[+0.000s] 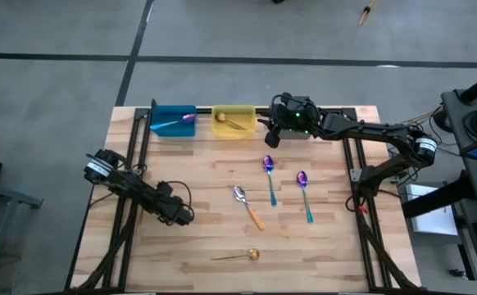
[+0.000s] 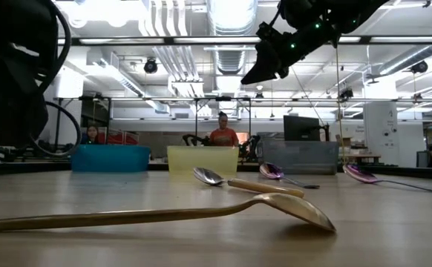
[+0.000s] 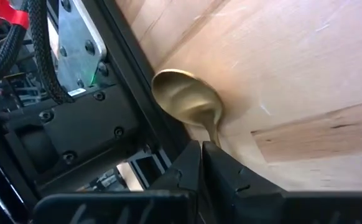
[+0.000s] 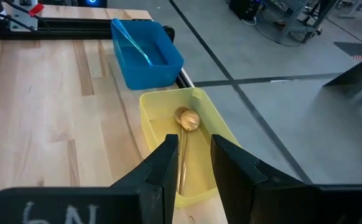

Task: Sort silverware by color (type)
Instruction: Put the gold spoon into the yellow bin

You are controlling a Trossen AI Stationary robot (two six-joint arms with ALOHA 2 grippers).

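Observation:
My left gripper (image 1: 185, 218) is low over the table's left half, shut on a gold spoon (image 3: 187, 96) that only the left wrist view shows. My right gripper (image 1: 270, 138) is open and empty, high over the far edge, above the yellow bin (image 4: 168, 124). Two gold spoons lie in that bin. A purple-teal spoon (image 1: 173, 123) lies in the blue bin (image 1: 173, 111). On the table lie two purple-teal spoons (image 1: 269, 176) (image 1: 304, 195), a silver spoon with an orange handle (image 1: 247, 206) and a gold spoon (image 1: 238, 256). My left gripper pinches the gold spoon's handle (image 3: 213, 132) between its two fingers, just behind the bowl. The bowl (image 3: 184, 93) sticks out past the fingertips, close over the wood. The rest of the handle is hidden by the fingers. I cannot tell whether the spoon touches the table.
A gray bin (image 2: 301, 156) stands to the right of the yellow one at the far edge, partly under my right arm. Black frame rails (image 1: 136, 156) run along the table's left and right sides. People show in the room beyond the table (image 2: 222, 133).

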